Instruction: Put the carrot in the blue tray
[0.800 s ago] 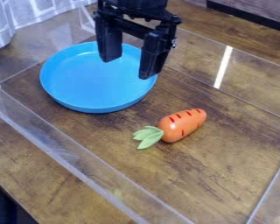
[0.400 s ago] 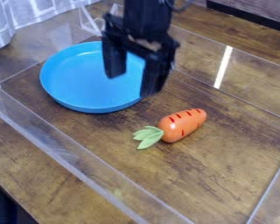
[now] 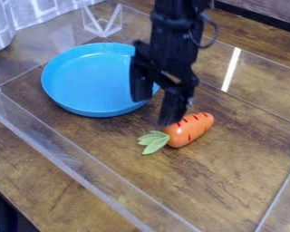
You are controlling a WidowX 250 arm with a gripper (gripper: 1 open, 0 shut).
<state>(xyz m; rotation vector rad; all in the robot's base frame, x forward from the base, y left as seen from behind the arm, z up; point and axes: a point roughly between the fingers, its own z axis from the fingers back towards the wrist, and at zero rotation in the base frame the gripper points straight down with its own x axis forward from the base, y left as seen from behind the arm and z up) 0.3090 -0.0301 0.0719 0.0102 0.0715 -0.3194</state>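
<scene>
While hanging wide open and empty, gripper (image 3: 159, 102) hovering just above carrot (image 3: 191, 129), leaves pointing left, beside blue tray (image 3: 81, 77).

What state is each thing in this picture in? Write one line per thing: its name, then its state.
carrot: lying on its side on the table, outside the tray, not gripped.
blue tray: upright on the table, empty.
gripper: open, pointing down, just left of the carrot.
</scene>
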